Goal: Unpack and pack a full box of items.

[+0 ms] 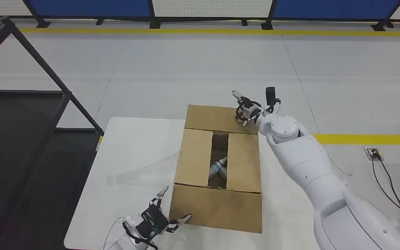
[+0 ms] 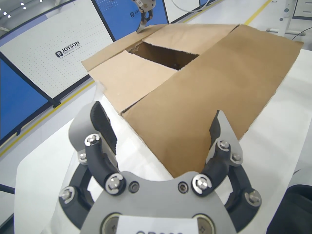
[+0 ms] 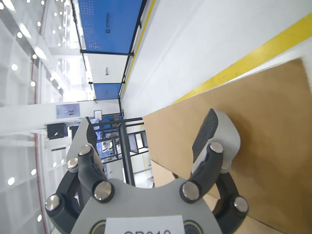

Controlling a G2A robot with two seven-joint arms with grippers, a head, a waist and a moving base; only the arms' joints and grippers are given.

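The left jaws are spread wide and hold nothing. They sit at the cardboard box's [image 1: 194, 156] near corner, on the robot's side. Seen from the left wrist, the corner of the box's near flap [image 2: 195, 122] falls between the two ribbed fingers [image 2: 102, 120]. I cannot tell whether either finger touches the card.

The right jaws are also wide open and empty. They are at the far side of the box, over its far flap [image 1: 212, 115]. One fingertip [image 2: 141, 27] rests on that flap close to its edge, and from the right wrist the same finger [image 3: 207, 132] lies against the brown card [image 3: 263, 122]. The other finger [image 3: 89, 132] is off the box, in free air.

The box stands upright on the white table [image 1: 125, 162]. Its two side flaps are folded inward and flat, leaving a long gap down the middle. The far and near flaps are turned outward. Through the gap, a few small white-and-blue items [image 1: 219, 167] lie inside the box. They look like bottles, but they are too small to be sure.

A black rack [image 1: 37, 156] stands beside the table, on the left arm's side of the box. A yellow floor line [image 1: 350, 139] runs past the box on the right arm's side.
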